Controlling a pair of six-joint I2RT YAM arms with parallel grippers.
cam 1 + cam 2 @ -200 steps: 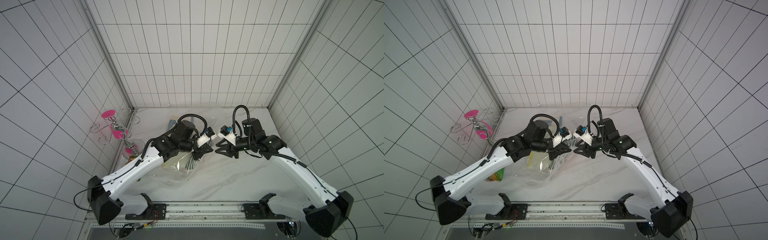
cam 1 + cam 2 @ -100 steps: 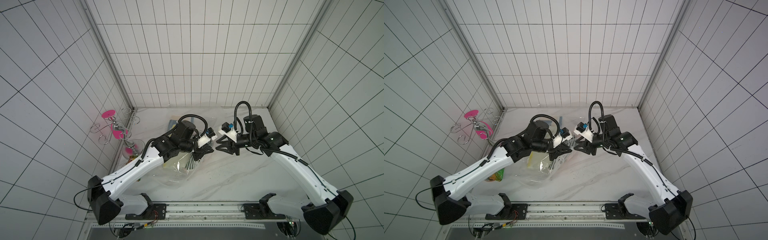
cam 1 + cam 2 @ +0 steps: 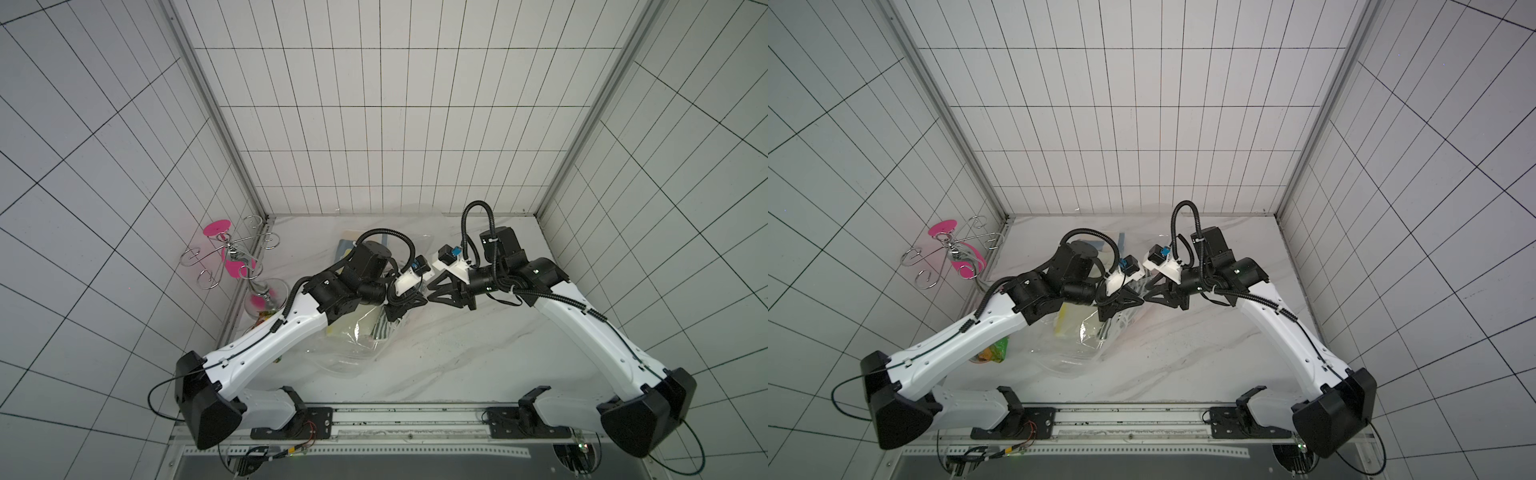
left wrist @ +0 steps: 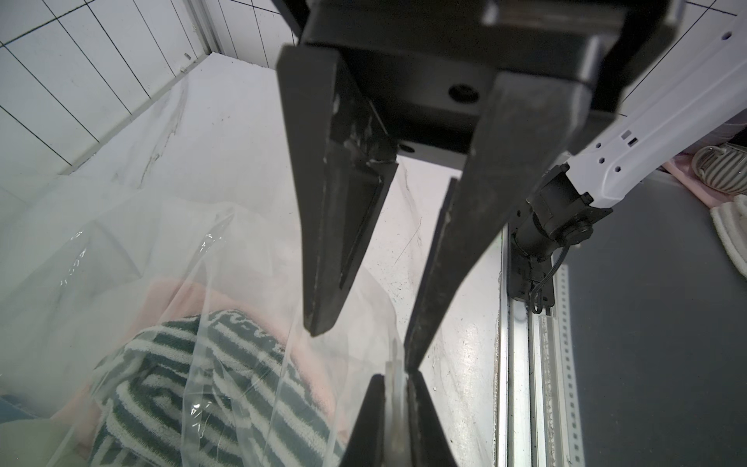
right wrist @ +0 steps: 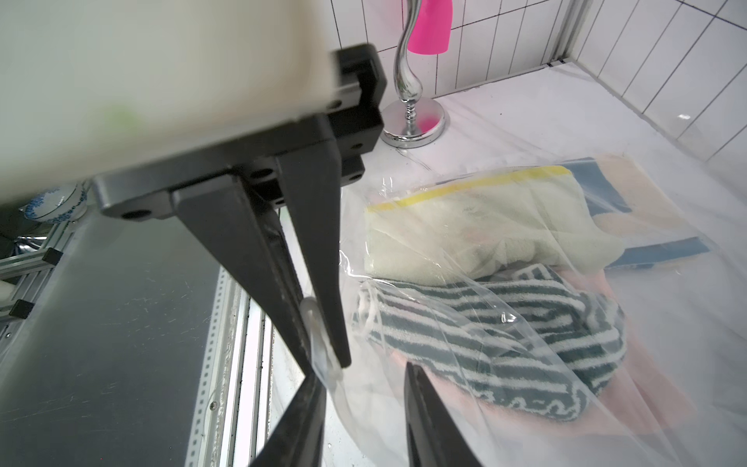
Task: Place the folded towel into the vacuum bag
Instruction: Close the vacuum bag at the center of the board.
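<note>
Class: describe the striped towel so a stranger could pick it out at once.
On the marble table lies a clear vacuum bag holding towels. The striped towel lies inside, on a pink towel; it alone has dark green and white stripes, unlike the plain pale yellow towel beside it.

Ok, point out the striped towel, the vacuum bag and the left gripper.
striped towel [image 5: 505, 323], right wrist view, middle of its striped top.
vacuum bag [image 4: 121, 250], left wrist view, raised clear film.
left gripper [image 5: 329, 362], right wrist view, between fingertips shut on the bag's strip.
</note>
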